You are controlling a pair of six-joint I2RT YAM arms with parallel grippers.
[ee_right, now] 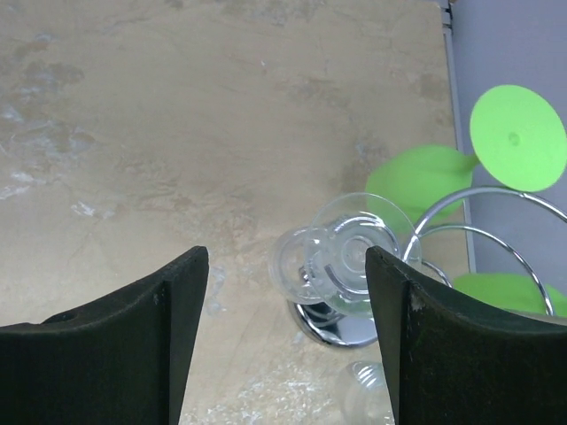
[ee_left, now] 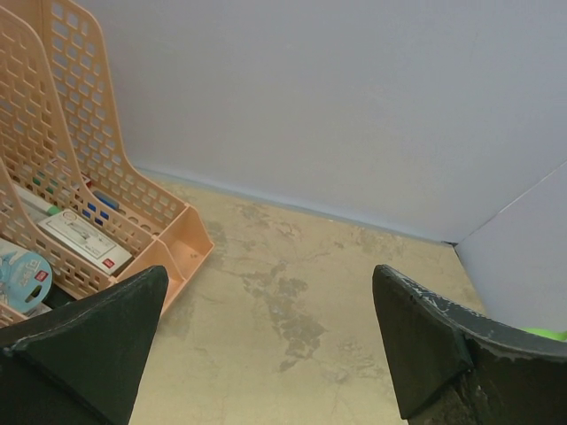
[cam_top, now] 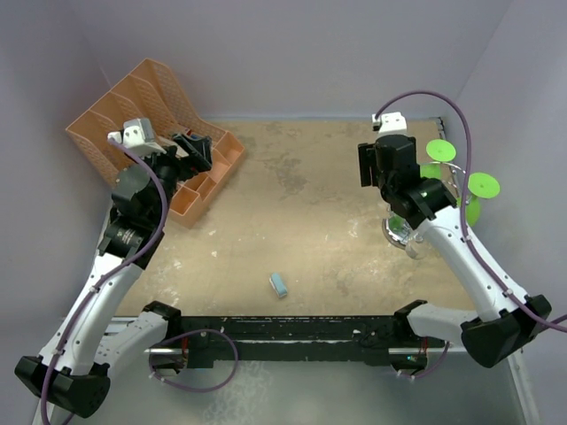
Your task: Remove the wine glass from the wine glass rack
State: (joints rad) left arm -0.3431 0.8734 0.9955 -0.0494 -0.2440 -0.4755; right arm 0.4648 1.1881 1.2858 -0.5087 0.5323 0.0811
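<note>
The chrome wine glass rack (ee_right: 341, 326) stands at the table's right edge, its looping wire arms (ee_right: 496, 212) reaching right; in the top view the rack (cam_top: 446, 188) is partly behind my right arm. A clear wine glass (ee_right: 354, 252) hangs upside down on it, foot toward the camera, over the round mirror-like base. Green wine glasses (ee_right: 516, 137) hang on other arms. My right gripper (ee_right: 285, 258) is open above the clear glass, not touching it; in the top view the gripper (cam_top: 406, 217) is over the glass (cam_top: 403, 237). My left gripper (ee_left: 270, 274) is open and empty.
An orange plastic file organizer (cam_top: 146, 124) holding small items stands at the back left, beside my left gripper (cam_top: 197, 150). A small blue block (cam_top: 279, 284) lies near the front middle. Another clear glass piece (ee_right: 368, 403) shows below the rack base. Walls close the back and right.
</note>
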